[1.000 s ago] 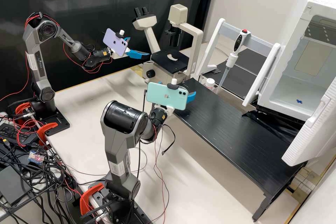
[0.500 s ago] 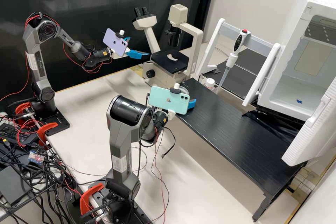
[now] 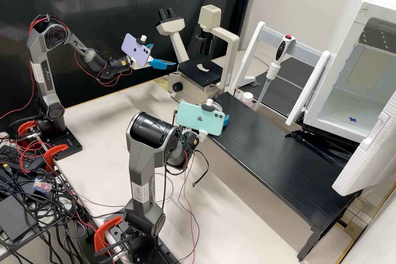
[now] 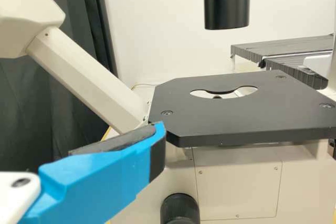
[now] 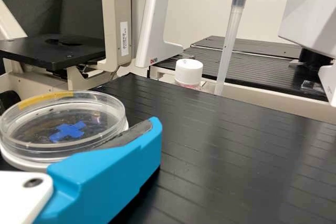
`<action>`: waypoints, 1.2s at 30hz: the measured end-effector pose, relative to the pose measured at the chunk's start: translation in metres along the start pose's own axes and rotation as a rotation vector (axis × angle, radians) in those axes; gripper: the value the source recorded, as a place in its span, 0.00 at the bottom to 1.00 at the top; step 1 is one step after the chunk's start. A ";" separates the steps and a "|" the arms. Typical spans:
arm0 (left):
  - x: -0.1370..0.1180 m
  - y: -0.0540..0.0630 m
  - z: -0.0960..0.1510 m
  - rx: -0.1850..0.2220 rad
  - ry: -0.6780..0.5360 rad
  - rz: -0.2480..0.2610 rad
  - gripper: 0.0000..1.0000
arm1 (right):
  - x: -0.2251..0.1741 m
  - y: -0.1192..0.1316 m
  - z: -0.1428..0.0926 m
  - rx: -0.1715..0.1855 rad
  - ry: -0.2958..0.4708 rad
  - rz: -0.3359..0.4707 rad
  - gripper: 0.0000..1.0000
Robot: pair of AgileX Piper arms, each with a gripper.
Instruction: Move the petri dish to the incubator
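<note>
The petri dish (image 3: 217, 108), clear with a yellow strip, lies at the far left corner of the black shelf. In the right wrist view the dish (image 5: 63, 121) rests on a white round base, with a blue cross showing through it. My right gripper (image 3: 225, 121) is low at that corner; in its wrist view the gripper (image 5: 149, 137) has one open finger along the dish's edge, the other hidden. My left gripper (image 3: 161, 55) stands open and empty left of the microscope, as does the gripper (image 4: 149, 142) in its wrist view. The white incubator (image 3: 330, 105) is open at right.
The microscope (image 3: 200, 70) stands behind the dish. Behind the black shelf (image 3: 272, 144) are a pipette (image 3: 274, 66) on a white stand and a white-capped bottle (image 3: 247, 98). The incubator's open door (image 3: 371, 152) reaches over the shelf's right end.
My right gripper has come down toward the shelf and shifted slightly right, bringing part of the dish out from behind the phone. The left arm has kept still.
</note>
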 end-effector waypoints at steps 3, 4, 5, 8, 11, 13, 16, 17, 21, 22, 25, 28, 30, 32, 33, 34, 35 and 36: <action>0.000 0.000 0.000 0.000 0.000 0.000 1.00 | 0.000 0.000 0.000 0.000 0.000 0.000 0.00; 0.000 0.000 0.000 0.000 0.000 0.000 1.00 | 0.000 0.000 0.000 0.000 0.000 0.000 0.00; 0.000 0.000 0.000 0.000 0.000 0.000 1.00 | 0.000 0.000 0.000 0.000 0.000 0.000 0.00; 0.000 0.000 0.000 0.000 0.000 0.000 1.00 | 0.000 0.000 0.000 0.000 0.000 0.000 0.00; 0.000 0.000 0.000 0.000 0.000 0.000 1.00 | 0.000 0.000 0.000 -0.002 0.002 -0.002 0.00; 0.000 0.000 0.000 0.000 0.000 0.000 1.00 | 0.000 0.000 -0.001 -0.004 0.006 -0.003 0.00; 0.000 0.000 0.000 0.000 0.000 0.000 1.00 | 0.002 0.000 -0.001 -0.005 0.006 -0.005 0.00; 0.000 0.000 0.000 0.000 0.000 0.000 1.00 | 0.002 0.000 -0.001 -0.005 0.005 -0.006 0.00; 0.000 0.000 0.000 0.000 0.000 0.000 1.00 | 0.002 -0.001 0.000 -0.005 0.003 -0.008 0.00; 0.000 0.000 0.000 0.000 0.000 0.000 1.00 | 0.002 -0.001 0.000 -0.004 0.002 -0.009 0.00; 0.000 0.000 0.000 0.000 0.000 0.000 1.00 | 0.003 -0.001 0.000 0.001 0.003 -0.008 0.00; 0.000 0.000 0.000 0.000 0.000 0.000 1.00 | 0.003 -0.001 0.000 0.003 0.003 -0.008 0.00; 0.000 0.000 0.000 0.000 0.000 0.000 1.00 | 0.003 -0.001 0.000 0.005 0.003 -0.008 0.00; 0.000 0.000 0.000 0.000 0.000 0.000 1.00 | 0.003 -0.001 0.000 0.008 0.003 -0.008 0.00; 0.000 0.000 0.000 0.000 0.000 0.000 1.00 | 0.003 -0.001 0.000 0.008 0.002 -0.007 0.00; 0.000 0.000 0.000 0.000 0.000 0.000 1.00 | 0.003 0.000 0.001 0.006 0.002 -0.007 0.00; 0.000 0.000 0.000 0.000 0.000 0.000 1.00 | 0.002 0.001 0.001 0.002 0.003 -0.005 0.00; 0.000 0.000 0.000 0.000 0.000 0.000 1.00 | 0.002 0.003 0.002 0.004 -0.002 -0.001 0.00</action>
